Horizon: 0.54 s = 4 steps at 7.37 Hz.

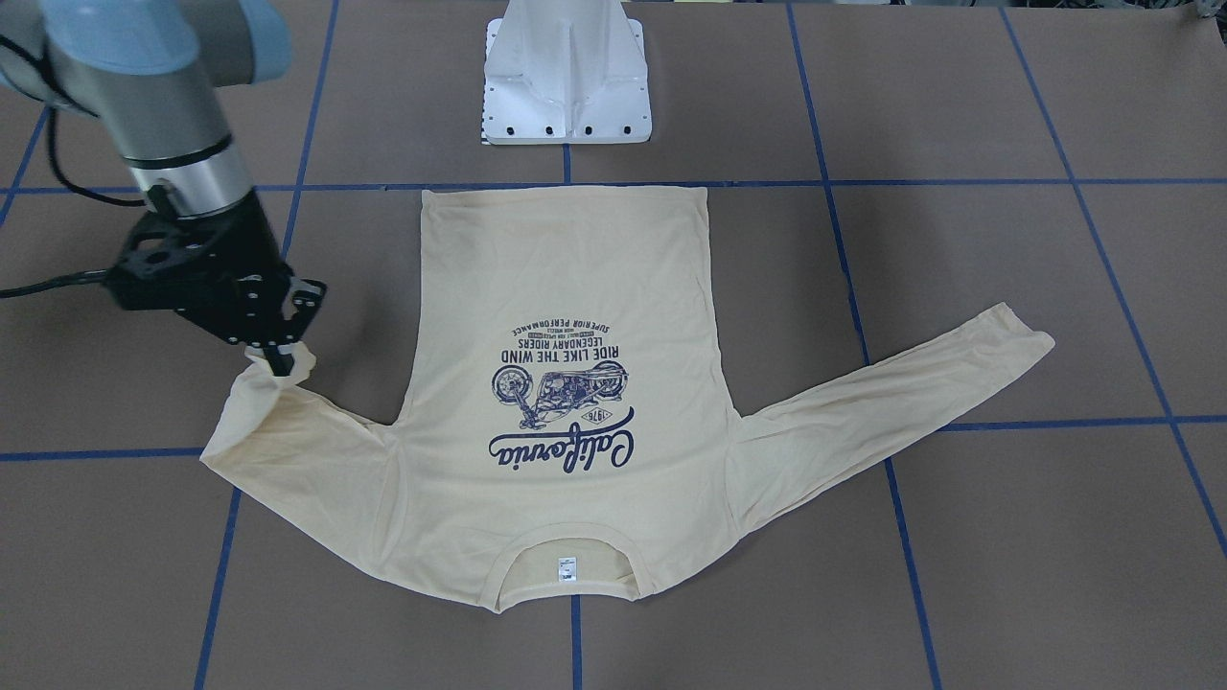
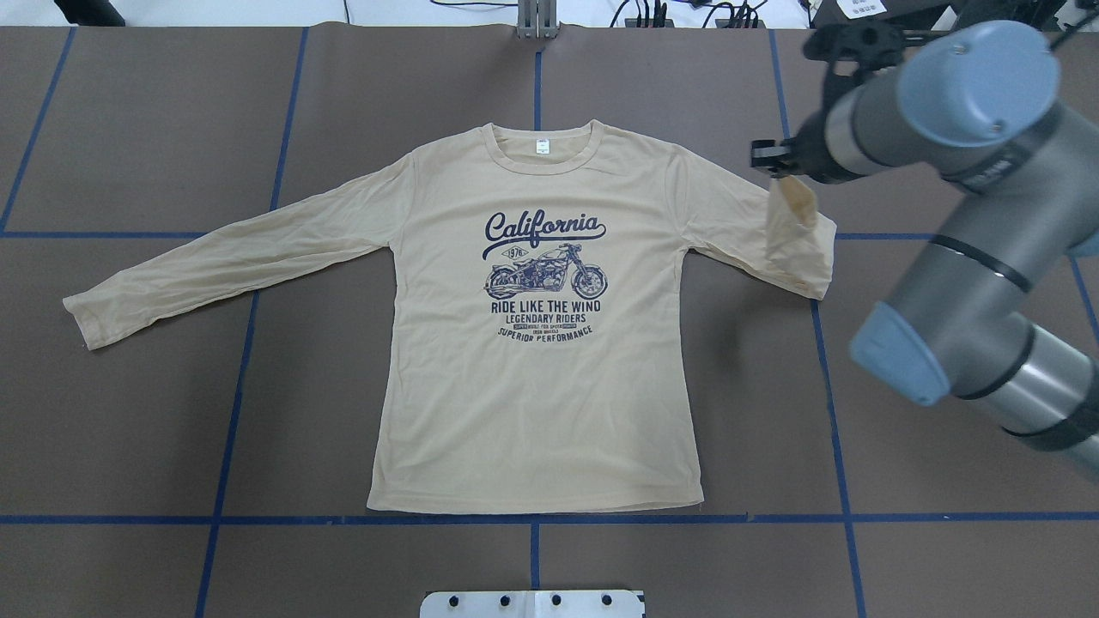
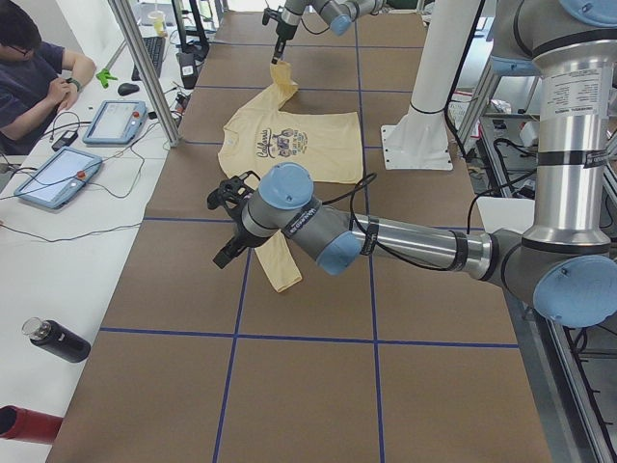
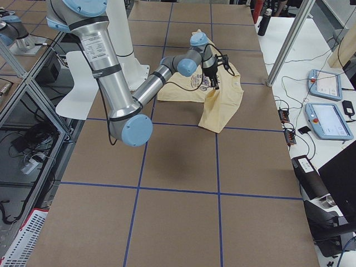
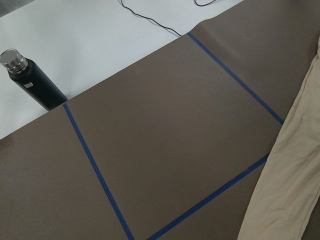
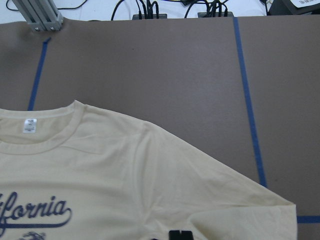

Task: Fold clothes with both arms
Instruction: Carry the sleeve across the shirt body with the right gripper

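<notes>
The cream-yellow shirt (image 2: pixel 532 386) lies flat, print up, neckline at the table's far side; it also shows in the front-facing view (image 1: pixel 566 287). My right gripper (image 1: pixel 278 359) is shut on the cuff of the shirt's right sleeve (image 2: pixel 798 240) and holds it lifted and folded back toward the shoulder; the gripper also shows from overhead (image 2: pixel 780 167). The left sleeve (image 2: pixel 215 257) lies stretched out flat. My left gripper (image 3: pixel 227 227) shows only in the exterior left view, hovering over that sleeve's end; I cannot tell whether it is open or shut.
The white pedestal base (image 1: pixel 567 77) stands at the robot's side of the table. Blue tape lines grid the brown table. A black bottle (image 5: pixel 32 80) stands on the white side table beyond the left sleeve. An operator (image 3: pixel 29 87) sits there with tablets (image 3: pixel 116 121).
</notes>
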### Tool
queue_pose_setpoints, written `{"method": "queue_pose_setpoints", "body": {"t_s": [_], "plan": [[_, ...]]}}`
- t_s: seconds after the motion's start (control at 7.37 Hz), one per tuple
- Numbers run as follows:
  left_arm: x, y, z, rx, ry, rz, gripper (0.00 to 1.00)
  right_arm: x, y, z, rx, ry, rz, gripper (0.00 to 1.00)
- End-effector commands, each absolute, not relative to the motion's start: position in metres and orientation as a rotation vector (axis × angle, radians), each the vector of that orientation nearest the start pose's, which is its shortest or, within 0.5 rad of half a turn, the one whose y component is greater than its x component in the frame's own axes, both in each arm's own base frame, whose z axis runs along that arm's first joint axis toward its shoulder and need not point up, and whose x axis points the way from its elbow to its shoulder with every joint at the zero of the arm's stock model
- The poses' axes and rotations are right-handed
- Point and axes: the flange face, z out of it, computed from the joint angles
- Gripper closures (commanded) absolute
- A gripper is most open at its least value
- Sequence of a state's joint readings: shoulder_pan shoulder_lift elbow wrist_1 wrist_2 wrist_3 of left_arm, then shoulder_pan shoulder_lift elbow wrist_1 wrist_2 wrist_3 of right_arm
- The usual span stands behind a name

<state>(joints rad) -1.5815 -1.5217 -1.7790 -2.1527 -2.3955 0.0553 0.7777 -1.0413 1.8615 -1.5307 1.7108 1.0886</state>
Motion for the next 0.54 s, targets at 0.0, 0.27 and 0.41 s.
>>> {"method": "queue_pose_setpoints", "body": {"t_s": [0.0, 0.27, 0.41], "plan": [[-0.065, -0.485, 0.508, 0.724, 0.764, 0.346, 0.0, -0.467, -0.539, 0.131, 0.43, -0.776, 0.32, 1.0], [-0.065, -0.485, 0.509, 0.721, 0.765, 0.343, 0.0, -0.55, -0.559, 0.032, 0.397, -0.795, 0.383, 1.0], [-0.065, -0.485, 0.509, 0.722, 0.765, 0.344, 0.0, -0.591, -0.559, -0.011, 0.374, -0.791, 0.406, 1.0]]}}
